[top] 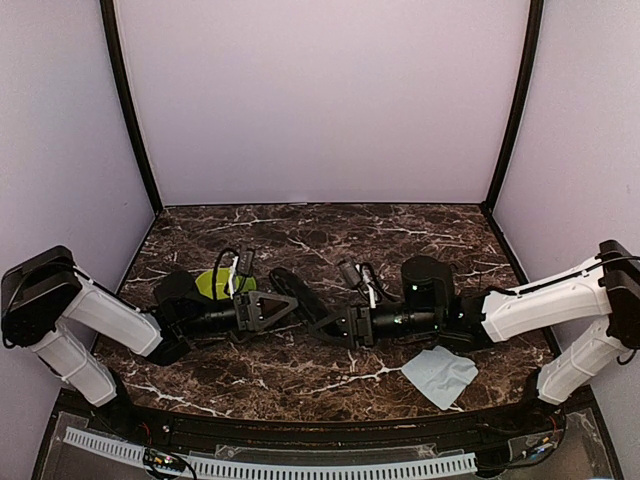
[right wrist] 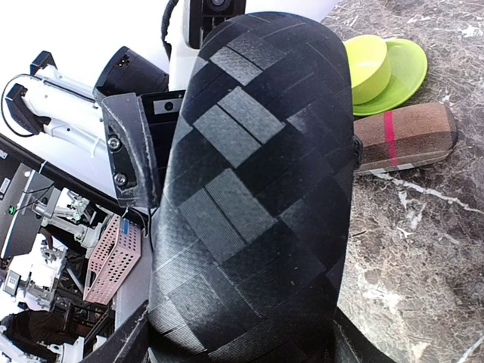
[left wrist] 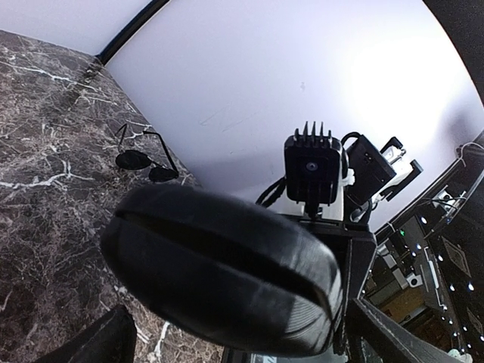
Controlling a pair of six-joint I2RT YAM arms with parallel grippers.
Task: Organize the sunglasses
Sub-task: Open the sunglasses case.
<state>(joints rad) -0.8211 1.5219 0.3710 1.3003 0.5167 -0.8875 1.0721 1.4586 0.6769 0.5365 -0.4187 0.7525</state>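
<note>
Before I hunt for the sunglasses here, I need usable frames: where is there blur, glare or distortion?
Right wrist: case sharp, fills the frame; upper-left background overexposed. Left wrist: case near and soft, wall blown white, its edge bent by the lens; sunglasses small but clear. Top view: dim, case lost against the dark table.

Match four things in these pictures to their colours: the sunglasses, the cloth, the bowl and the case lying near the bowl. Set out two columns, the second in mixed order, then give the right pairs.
Things:
1. sunglasses
2. cloth
3. bowl
4. case near the bowl

Colours:
A. lime green
B. brown with a red stripe
C. dark lenses, thin black frame
D. light blue

Pairs: 1-C; 2-D; 3-A; 4-B
</note>
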